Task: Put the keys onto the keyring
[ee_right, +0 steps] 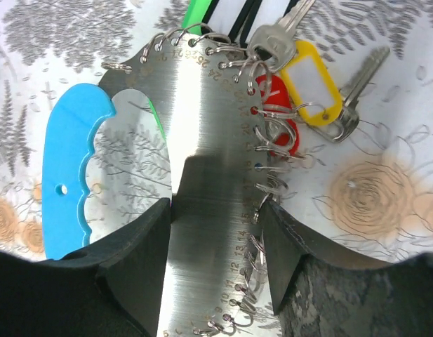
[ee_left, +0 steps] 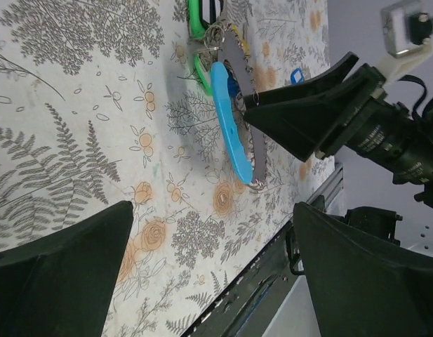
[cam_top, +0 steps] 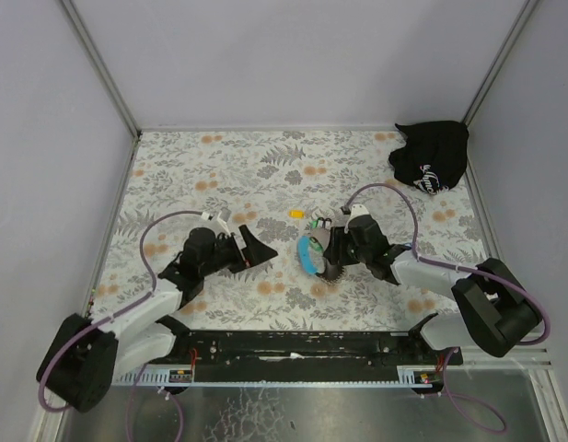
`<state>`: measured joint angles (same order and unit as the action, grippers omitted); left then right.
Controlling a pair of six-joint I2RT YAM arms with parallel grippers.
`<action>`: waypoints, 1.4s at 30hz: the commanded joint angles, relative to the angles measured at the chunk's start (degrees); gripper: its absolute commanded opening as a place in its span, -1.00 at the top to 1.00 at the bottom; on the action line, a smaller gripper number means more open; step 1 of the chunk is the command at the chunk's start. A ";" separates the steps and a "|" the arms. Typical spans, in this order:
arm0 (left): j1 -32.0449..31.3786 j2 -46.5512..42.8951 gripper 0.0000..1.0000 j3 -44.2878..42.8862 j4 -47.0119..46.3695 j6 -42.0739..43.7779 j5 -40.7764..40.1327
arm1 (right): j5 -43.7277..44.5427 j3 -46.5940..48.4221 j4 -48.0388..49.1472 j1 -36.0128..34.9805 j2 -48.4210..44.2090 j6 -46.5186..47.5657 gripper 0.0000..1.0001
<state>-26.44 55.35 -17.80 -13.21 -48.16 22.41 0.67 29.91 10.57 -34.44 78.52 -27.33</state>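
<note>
Soft, even light falls from overhead. The top view is bright and sharp, with only faint shadows on the desk [cam_top: 265, 175]. Its wall rails [cam_top: 99, 64] lean outward toward the corners. From my right wrist, a white glare streak runs down the steel plate of the keyring [ee_right: 202, 105], and my right fingers [ee_right: 125, 281] sit dark and soft-edged in the foreground. From my left wrist, the keyring throws a pale shadow, and my left fingers [ee_left: 62, 274] are near-black.
</note>
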 commanded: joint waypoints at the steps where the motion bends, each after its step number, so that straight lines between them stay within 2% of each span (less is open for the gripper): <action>1: -3.23 8.24 -0.88 0.49 -17.21 -4.85 -1.67 | -4.31 -0.82 8.82 -1.56 -1.59 0.97 0.22; 12: -6.72 32.58 -0.64 -4.34 -34.63 -10.38 1.91 | -4.98 -2.12 12.90 -3.83 -0.45 1.73 0.21; 18: -7.87 38.19 -0.48 -6.30 -37.73 -11.30 1.17 | -4.52 -2.58 13.92 -4.56 0.07 2.09 0.19; 20: -8.28 39.67 -0.35 -6.83 -38.50 -11.65 1.02 | -4.22 -2.45 14.08 -4.72 0.37 2.18 0.19; 24: -8.55 42.14 0.12 -7.42 -39.98 -12.08 1.31 | -3.92 -2.00 14.04 -5.00 1.31 2.61 0.18; 26: -8.59 42.68 0.32 -7.45 -40.88 -12.09 1.66 | -3.93 -1.92 14.04 -5.09 1.36 2.71 0.17; 28: -8.61 42.61 0.60 -7.52 -41.08 -11.29 1.99 | -4.00 -1.96 14.10 -5.20 0.97 3.03 0.15; 30: -8.59 41.65 0.84 -7.51 -40.64 -9.67 2.05 | -3.66 -1.89 13.53 -5.20 0.03 3.68 0.08; 32: -8.59 39.70 0.99 -7.05 -39.64 -7.40 1.50 | -3.55 -1.90 12.89 -5.16 -1.67 4.49 -0.03; 37: -8.34 31.80 1.00 -6.94 -31.45 2.14 -1.02 | -4.21 -0.77 10.74 -5.20 -7.21 6.55 -0.42; 42: -7.85 20.46 1.00 -9.85 -14.42 14.45 -5.69 | -3.11 0.43 9.29 -5.13 -13.02 9.35 -0.63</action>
<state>-34.70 83.46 -24.47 -39.11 -46.17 21.34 -2.70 27.29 19.51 -39.18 69.95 -21.43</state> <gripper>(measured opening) 0.034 0.789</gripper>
